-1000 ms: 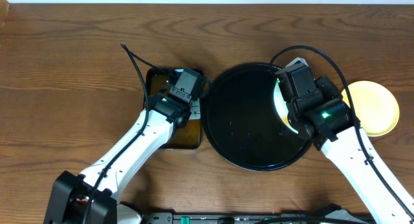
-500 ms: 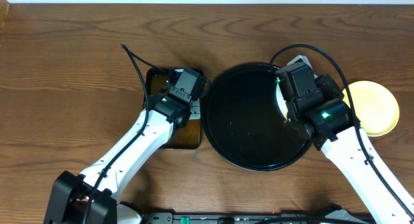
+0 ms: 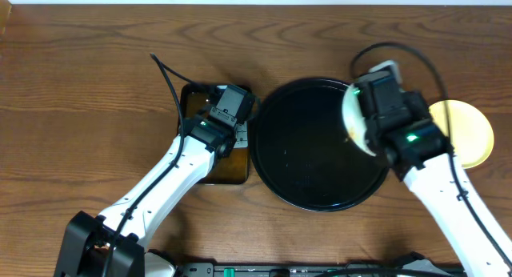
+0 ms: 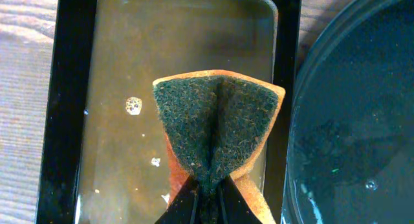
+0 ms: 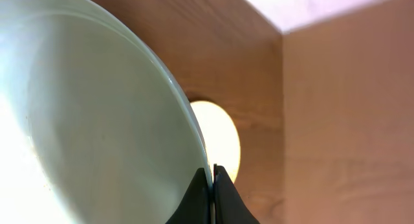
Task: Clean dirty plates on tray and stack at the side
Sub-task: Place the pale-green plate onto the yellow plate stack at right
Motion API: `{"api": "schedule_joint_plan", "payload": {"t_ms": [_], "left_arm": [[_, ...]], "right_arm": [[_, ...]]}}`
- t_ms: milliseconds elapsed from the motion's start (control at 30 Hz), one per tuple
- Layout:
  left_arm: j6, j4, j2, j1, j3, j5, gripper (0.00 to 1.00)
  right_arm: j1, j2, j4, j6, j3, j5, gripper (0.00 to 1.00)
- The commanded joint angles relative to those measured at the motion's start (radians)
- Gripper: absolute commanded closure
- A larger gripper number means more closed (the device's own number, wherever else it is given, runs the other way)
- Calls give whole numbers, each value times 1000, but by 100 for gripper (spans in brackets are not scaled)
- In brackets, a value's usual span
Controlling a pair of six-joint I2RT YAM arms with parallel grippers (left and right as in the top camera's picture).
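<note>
The right gripper (image 5: 211,171) pinches the rim of the tilted mint plate (image 5: 97,120) at the right edge of the tray (image 3: 304,149). The left gripper (image 4: 207,186) squeezes the sponge (image 4: 217,120) over the pan (image 4: 68,107). Bare table (image 3: 80,61) fills the upper left.

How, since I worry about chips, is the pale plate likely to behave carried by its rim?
Probably stiff: the mint plate shows no bend though the right claw pinches only its rim. Likely slippery: the surface looks glossy and the grip patch is small, so it may pivot. Possibly fragile if ceramic, held on edge over the tray.
</note>
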Motion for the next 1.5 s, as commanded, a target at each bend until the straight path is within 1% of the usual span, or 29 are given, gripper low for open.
{"api": "schedule_joint_plan", "payload": {"t_ms": [0,100,200,333,533,633,733,900,933,967,1033,1067,1167,1233,1367,1467], "left_arm": [[79,10,2,5,-14,-29,92],[114,10,21,7,-16,-39,92],[114,14,50,14,-16,-39,92],[114,24,96,32,-16,-39,92],[113,44,159,64,-16,-38,92],[114,63,186,66,-16,-21,92],[114,85,212,66,-16,30,92],[113,97,250,66,-16,55,92],[113,97,257,66,-16,56,92],[113,97,263,66,-16,56,92],[113,97,270,66,-16,57,92],[114,97,273,66,-16,66,92],[113,109,274,66,-16,113,92],[113,122,274,66,-16,167,92],[114,143,274,63,-16,270,92],[114,165,274,55,-16,328,92]], "right_arm": [[-116,-2,1,212,18,-81,99],[-236,-2,0,300,18,-169,99],[-349,-2,3,345,18,-243,99],[-497,-1,20,357,18,-316,99],[-698,8,41,378,18,-343,99],[-772,36,58,387,18,-370,99],[-833,82,70,394,18,-395,99],[-896,162,126,406,18,-460,99],[-902,175,138,406,18,-483,96],[-907,189,154,406,18,-509,89],[-910,210,180,406,18,-578,57],[-909,217,182,406,18,-621,51],[-909,225,158,406,18,-771,52],[-907,225,122,406,18,-883,52],[-885,225,26,405,18,-1047,53],[-864,225,-39,397,18,-1058,53]]}}
